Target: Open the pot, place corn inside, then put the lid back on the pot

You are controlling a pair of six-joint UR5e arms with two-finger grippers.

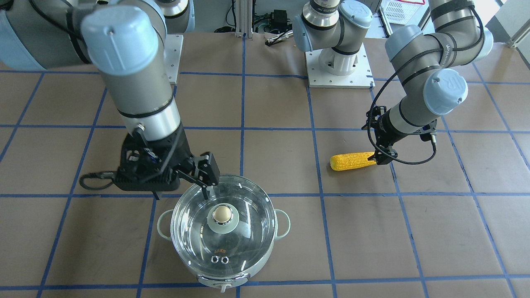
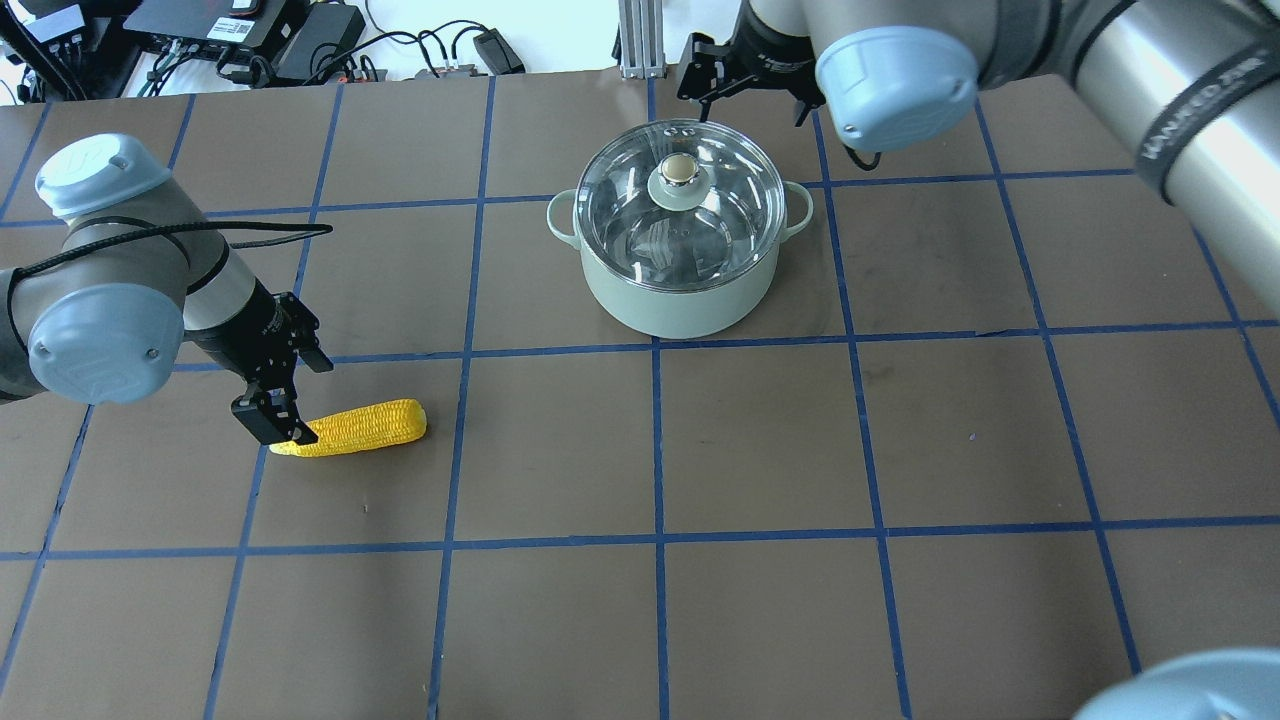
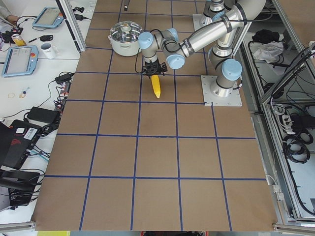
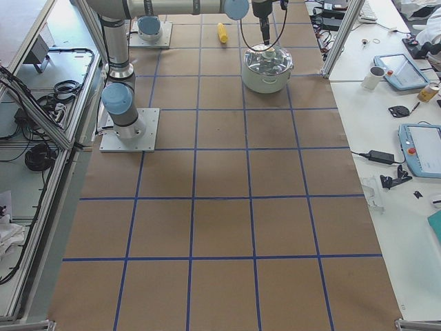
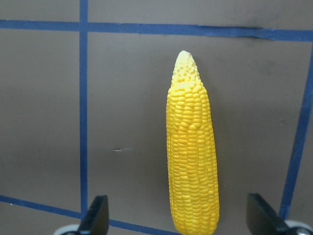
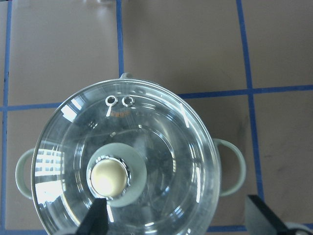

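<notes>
Left gripper (image 5: 177,210) hangs over the one corn cob (image 2: 360,427) with its two fingers (image 5: 99,211) spread wide. In the left wrist view the cob lies lengthwise in the gap between them, touching neither. From the pictures I cannot tell which end of the cob the gripper is over. The corn lies flat on the brown table (image 2: 900,450) on the robot's left side, well apart from the pot and inside one square of the blue tape grid.

Right gripper (image 6: 178,211) is over the single pot (image 2: 680,300), and its two fingers are also spread apart with nothing between them. In the right wrist view the one beige knob (image 6: 110,177) sits just beyond one finger and not in the gap. In the front view a fingertip points down at the glass on the robot's side of the knob; whether it touches the glass cannot be told.

One clear lid (image 2: 640,215) sits on the pot, closing it. It carries two small metal vent rings (image 1: 219,260) side by side near its rim. Two loop handles (image 6: 240,166) stick out from opposite sides of the pot.
</notes>
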